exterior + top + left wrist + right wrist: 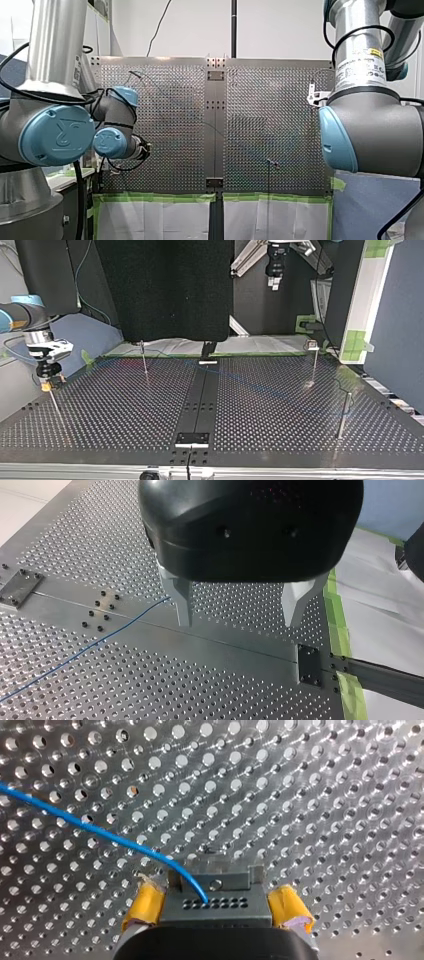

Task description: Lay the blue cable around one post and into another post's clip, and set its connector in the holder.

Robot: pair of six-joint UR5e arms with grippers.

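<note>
In the right wrist view my right gripper (216, 888) has its yellow pads (145, 905) flush against both sides of the grey connector (215, 904). The thin blue cable (100, 830) curves into that connector, which sits on a metal holder bracket. The top view shows the same gripper (47, 382) on top of a slim post (54, 405) at that view's left. The cable (240, 380) runs faintly across the plate there. My left gripper (239, 624) hangs open above the table with nothing between its metal fingers. The cable (100, 640) lies on the plate beside one finger.
The top view shows three more posts: one at the back left (145, 362), one with a clip head at the back right (312, 365) and one at the right (344, 415). A dark centre strip (200, 400) divides the perforated table. Green tape (340, 625) edges it.
</note>
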